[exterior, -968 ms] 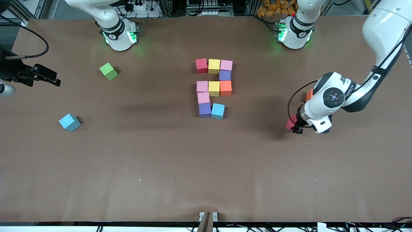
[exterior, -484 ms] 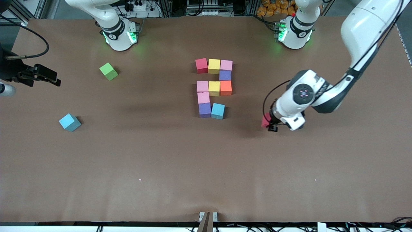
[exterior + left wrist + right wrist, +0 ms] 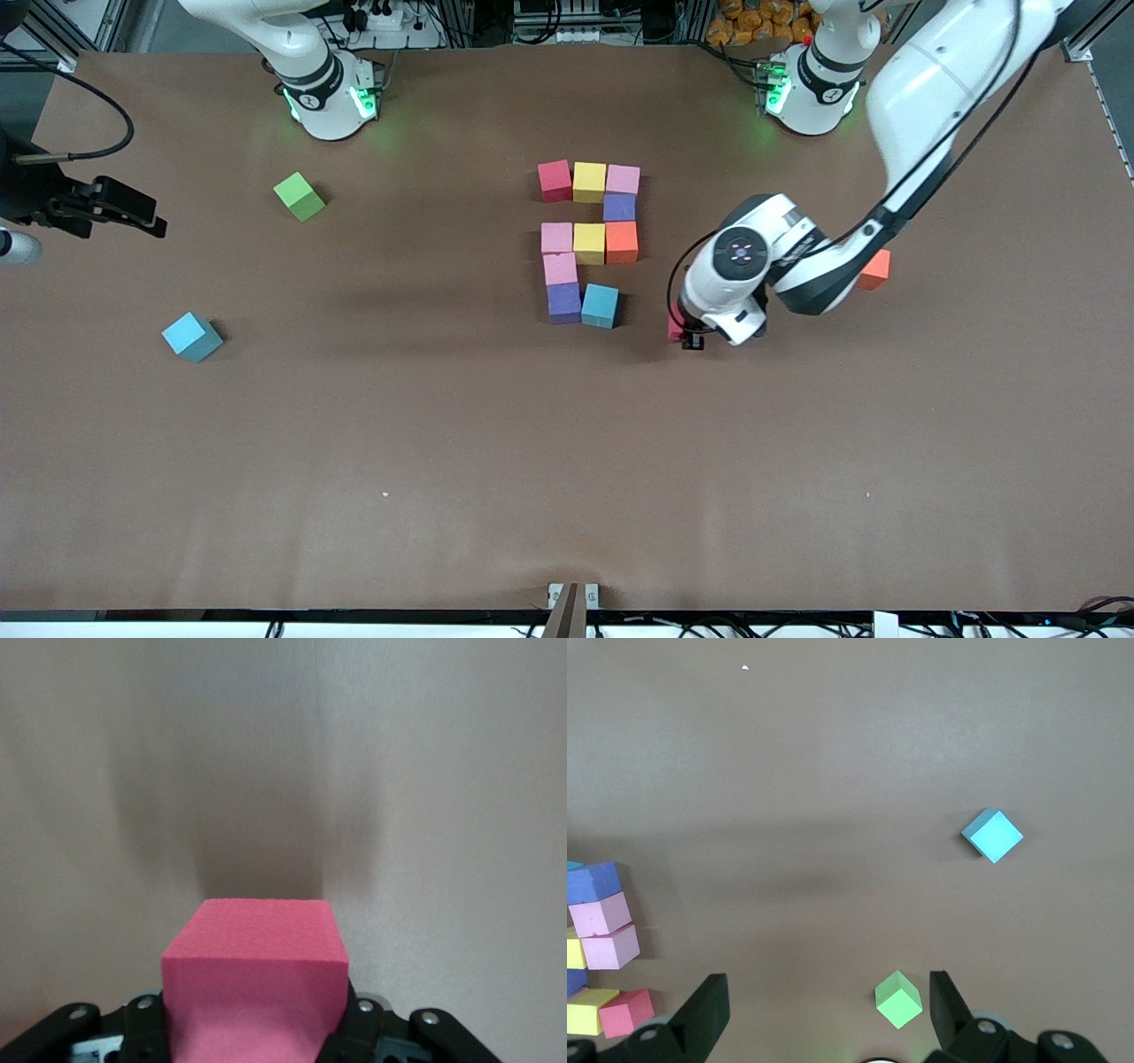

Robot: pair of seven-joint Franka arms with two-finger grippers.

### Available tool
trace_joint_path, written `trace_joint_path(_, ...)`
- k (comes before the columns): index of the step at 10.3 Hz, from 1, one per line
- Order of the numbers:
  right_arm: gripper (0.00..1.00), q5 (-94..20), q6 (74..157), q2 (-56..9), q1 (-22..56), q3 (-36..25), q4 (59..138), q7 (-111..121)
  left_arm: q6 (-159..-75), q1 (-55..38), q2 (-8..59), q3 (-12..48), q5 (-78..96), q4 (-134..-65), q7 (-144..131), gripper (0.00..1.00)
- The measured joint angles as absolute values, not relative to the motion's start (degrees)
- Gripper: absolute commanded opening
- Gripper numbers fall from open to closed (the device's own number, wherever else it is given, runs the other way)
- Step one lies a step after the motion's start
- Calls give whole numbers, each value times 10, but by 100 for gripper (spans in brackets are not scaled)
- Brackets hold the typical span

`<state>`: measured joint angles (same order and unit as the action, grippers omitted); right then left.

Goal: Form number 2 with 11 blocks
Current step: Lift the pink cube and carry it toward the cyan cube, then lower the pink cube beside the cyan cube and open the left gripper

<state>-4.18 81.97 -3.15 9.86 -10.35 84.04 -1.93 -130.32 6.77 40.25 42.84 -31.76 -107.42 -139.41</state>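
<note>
Surface: brown paper-covered table [image 3: 443, 443] is carrying everything I am watching; both arm bases are standing along its edge farthest from the front camera.
Figure in progress: I am counting ten blocks lying together mid-table.
Farthest row: red block [image 3: 555, 180], yellow block [image 3: 589, 182] and pink block [image 3: 623, 180] are sitting side by side, touching.
Connector: purple block [image 3: 619, 207] is touching the pink block, just nearer to the camera.
Middle row: second pink block [image 3: 556, 237], second yellow block [image 3: 589, 243] and orange block [image 3: 621, 242] are lying side by side.
Lower part: third pink block [image 3: 560, 268] and second purple block [image 3: 563, 302] are running toward the camera from that row's right-arm end; light blue block [image 3: 600, 306] is sitting beside the purple one.
Left gripper [image 3: 690, 338]: I am seeing it pinching a red cube [image 3: 254, 979] between its fingers, over bare table beside the light blue block, toward the left arm's end.
Spare orange block [image 3: 874, 268]: lying partly hidden by the left arm.
Right gripper [image 3: 826, 1010]: waiting with fingers spread wide, holding nothing, over the right arm's end of the table.
Loose light blue block [image 3: 191, 337]: lying alone near that end.
Green cube [image 3: 299, 196]: lying apart, farther from the camera than the loose light blue block.
</note>
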Motion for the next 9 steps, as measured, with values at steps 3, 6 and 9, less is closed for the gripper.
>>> trace_joint_path(3,100,-42,820,-32,97,-104,840,-19,-1303,10,427,405,-317,-1045,-1438,0)
trace_joint_path(6,100,-42,823,-31,97,-103,840,-19,-1303,-8,430,405,-317,-1041,-1467,0)
trace_joint_path(9,100,-38,827,-31,102,-101,840,-19,-1303,-22,435,405,-313,-1041,-1496,0)
